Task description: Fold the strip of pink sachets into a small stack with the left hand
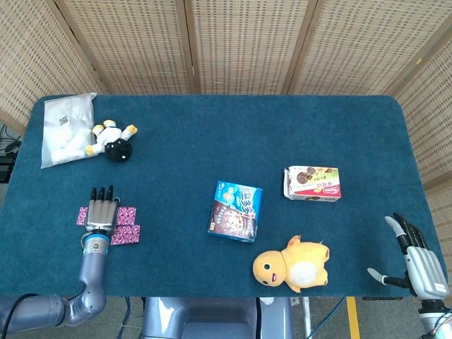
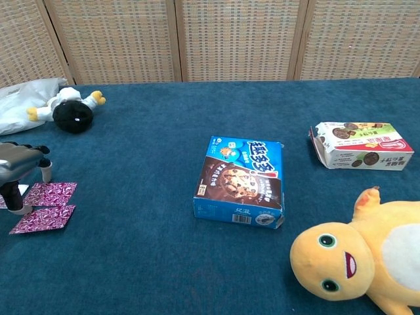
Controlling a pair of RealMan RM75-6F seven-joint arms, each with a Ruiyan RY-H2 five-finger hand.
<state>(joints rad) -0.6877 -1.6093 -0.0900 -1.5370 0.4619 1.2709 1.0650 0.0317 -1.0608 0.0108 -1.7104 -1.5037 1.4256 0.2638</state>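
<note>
The strip of pink sachets (image 1: pixel 127 224) lies near the table's front left; the far sachet (image 2: pixel 51 192) is flat and the near sachet (image 2: pixel 42 219) is slightly askew. My left hand (image 1: pixel 101 212) lies over the strip's left part with its fingers spread and pointing away from me. In the chest view the left hand (image 2: pixel 18 172) has its thumb down at the near sachet's left end. No pinch on the strip shows. My right hand (image 1: pixel 417 260) hangs at the table's front right corner, fingers apart and holding nothing.
A blue cookie box (image 1: pixel 236 211) lies mid-table, with a yellow plush toy (image 1: pixel 293 264) in front of it and a snack box (image 1: pixel 313 183) to the right. A black-and-white plush (image 1: pixel 114 140) and a white bag (image 1: pixel 65 127) sit at the back left.
</note>
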